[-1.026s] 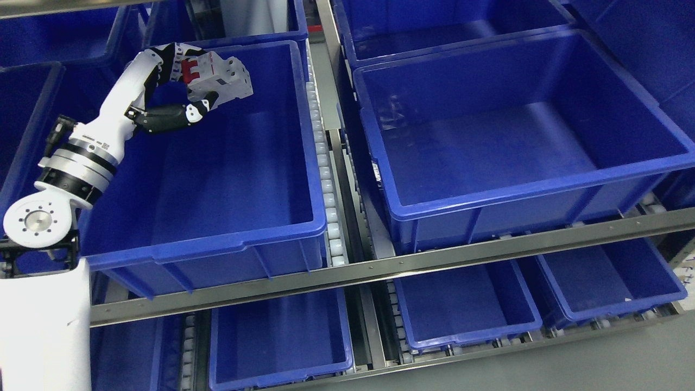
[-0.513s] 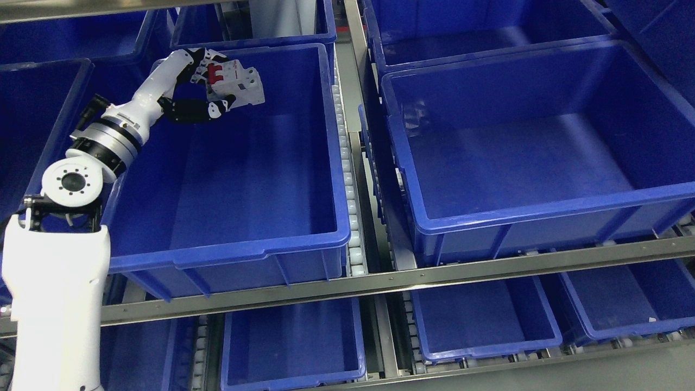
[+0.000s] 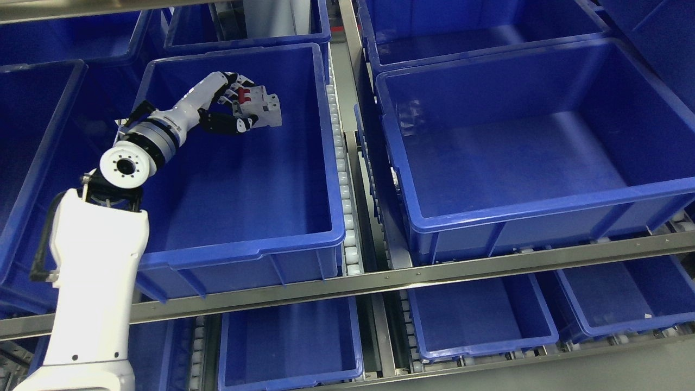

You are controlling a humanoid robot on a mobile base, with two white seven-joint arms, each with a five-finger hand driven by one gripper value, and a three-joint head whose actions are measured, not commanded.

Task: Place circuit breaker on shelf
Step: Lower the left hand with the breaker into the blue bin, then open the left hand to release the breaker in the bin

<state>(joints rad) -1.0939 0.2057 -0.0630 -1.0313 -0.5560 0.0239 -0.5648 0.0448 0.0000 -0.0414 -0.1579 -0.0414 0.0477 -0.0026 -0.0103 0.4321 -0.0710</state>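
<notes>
Over the far end of the left blue bin, the left hand is gripping the circuit breaker — rigid, light-looking, best pinched across its flat sides.

left hand — fingers clasp circuit breaker | held over blue bin — shelf rail in front

Deep blue plastic bin sits left on the upper rack level, a wider bin just across the white roller track, steel rail fronting both, smaller bins below.
</notes>
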